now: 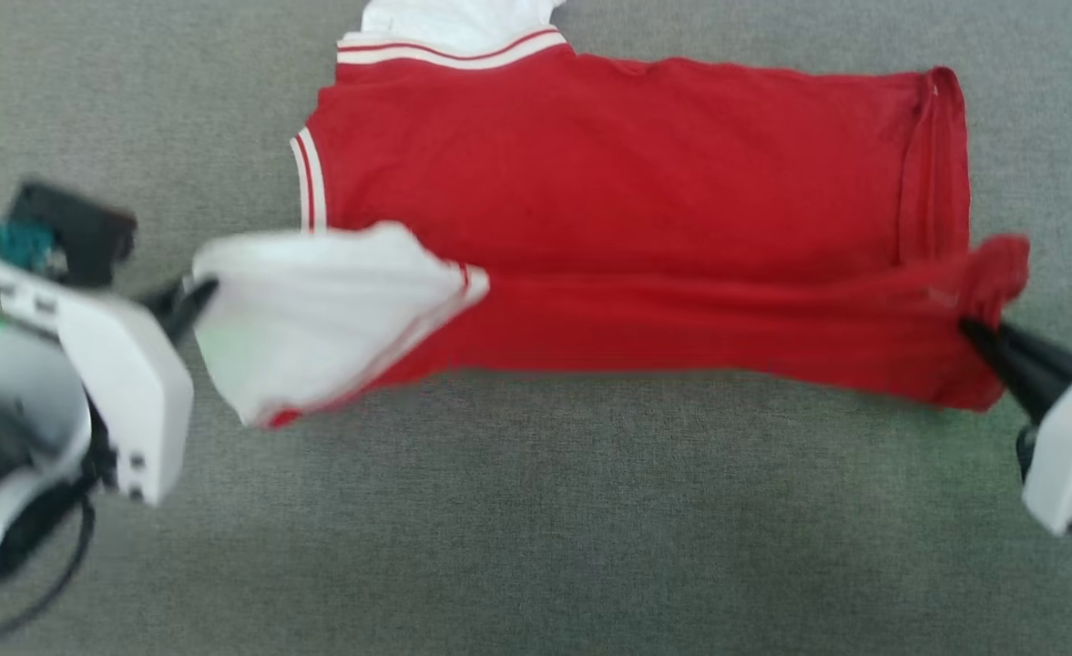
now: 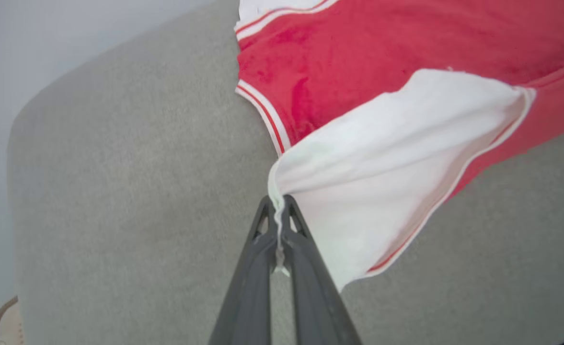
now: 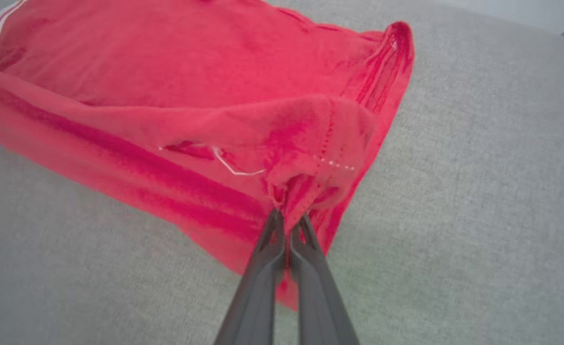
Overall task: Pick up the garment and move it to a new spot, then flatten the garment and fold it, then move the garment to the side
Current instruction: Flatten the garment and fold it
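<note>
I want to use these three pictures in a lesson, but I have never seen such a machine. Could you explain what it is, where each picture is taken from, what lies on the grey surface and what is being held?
This is a two-armed robot. The wide picture comes from a camera on its head, looking down. The other two come from cameras on its wrists, each looking along that arm's own two dark fingers.

On the grey fabric-covered surface lies a red garment with white sleeves and striped trim, its plain red side up.

The left tool is shut on the edge of the near white sleeve. The right tool is shut on a bunched red corner at the hem end. Seen from the head, the two tools hold the near edge at opposite ends, raised a little off the surface.
</note>
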